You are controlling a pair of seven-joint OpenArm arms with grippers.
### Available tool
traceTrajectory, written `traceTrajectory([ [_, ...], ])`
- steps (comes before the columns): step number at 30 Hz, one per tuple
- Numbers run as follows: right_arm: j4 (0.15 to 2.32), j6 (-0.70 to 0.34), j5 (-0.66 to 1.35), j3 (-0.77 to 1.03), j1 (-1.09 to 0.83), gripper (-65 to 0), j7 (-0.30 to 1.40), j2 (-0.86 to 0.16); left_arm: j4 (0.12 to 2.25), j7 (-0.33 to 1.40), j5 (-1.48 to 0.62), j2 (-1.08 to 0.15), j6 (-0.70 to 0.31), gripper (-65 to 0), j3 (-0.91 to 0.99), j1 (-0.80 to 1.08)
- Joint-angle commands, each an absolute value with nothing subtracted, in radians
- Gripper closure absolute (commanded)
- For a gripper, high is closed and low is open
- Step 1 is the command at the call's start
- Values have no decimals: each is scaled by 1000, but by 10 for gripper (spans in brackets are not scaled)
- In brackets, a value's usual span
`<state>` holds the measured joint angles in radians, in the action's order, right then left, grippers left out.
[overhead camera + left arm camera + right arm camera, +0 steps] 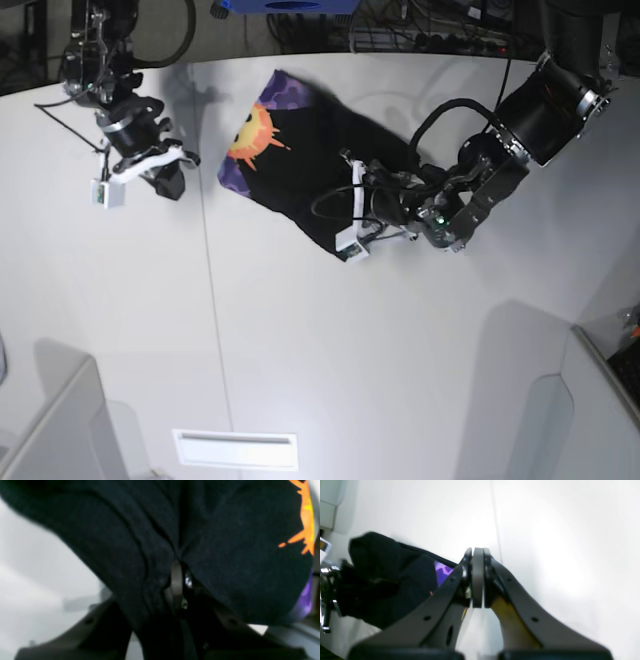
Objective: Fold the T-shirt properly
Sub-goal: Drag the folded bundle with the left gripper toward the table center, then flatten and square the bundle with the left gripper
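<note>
Black cotton folds of the large short-sleeved T-shirt (225,555) fill the left wrist view, bunched and pinched where the left gripper (178,580) has its dark jaws clamped on the fabric, with only a narrow grey pad edge showing between the creases. At the right edge of that view a strip of the orange-yellow sun print (306,517) and a patch of purple pattern (303,600) curl around the cloth.

Seen from the base camera, the T-shirt (300,170) lies crumpled on the white tabletop (300,360), toward the far middle of the surface, its sun print (255,135) and purple border turned up at the corner nearest the right arm. The left gripper (362,205) grips the garment's opposite side, its arm reaching in from that view's right, a small white wrist camera block (350,245) resting at the cloth's lower edge.

Well apart from the shirt, the right gripper (168,180) hangs above the bare table at that view's upper left. Its own wrist camera shows the right gripper (477,580) with both dark fingers (440,597) pressed together on nothing, the black bundle and a sliver of purple print (442,571) visible beyond them across the white surface. A thin seam (215,330) runs down the tabletop between the arms.
</note>
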<state>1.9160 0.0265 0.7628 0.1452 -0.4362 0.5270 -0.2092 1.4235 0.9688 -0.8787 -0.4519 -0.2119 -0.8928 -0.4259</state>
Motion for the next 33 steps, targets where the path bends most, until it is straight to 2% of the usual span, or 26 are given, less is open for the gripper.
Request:
traceTrajectory([
  [1, 1931, 18, 774, 162, -441, 0, 507, -214, 1425, 984, -846, -456, -202, 0, -918, -460],
  [11, 1931, 18, 773, 248, -513, 0, 507, -150, 1429, 980, -837, -449, -205, 0, -1167, -673],
  [15, 1922, 19, 769, 248, -530, 0, 506, -116, 1461, 980, -685, -420, -211, 0, -1213, -694],
  [19, 1897, 22, 768, 249, -532, 0, 504, -94, 1527, 980, -460, -410, -346, 0, -1245, -677],
  [28, 1824, 24, 768, 249, -530, 0, 503, -79, 1590, 974, 12, -346, -656, 0, -1167, -539],
  [30, 1819, 24, 768, 249, -530, 0, 503, -79, 1607, 944, 59, -325, -696, 0, -1152, -513],
  [33, 1807, 24, 768, 249, -532, 0, 503, -79, 1616, 906, 102, -312, -698, 0, -1153, -487],
])
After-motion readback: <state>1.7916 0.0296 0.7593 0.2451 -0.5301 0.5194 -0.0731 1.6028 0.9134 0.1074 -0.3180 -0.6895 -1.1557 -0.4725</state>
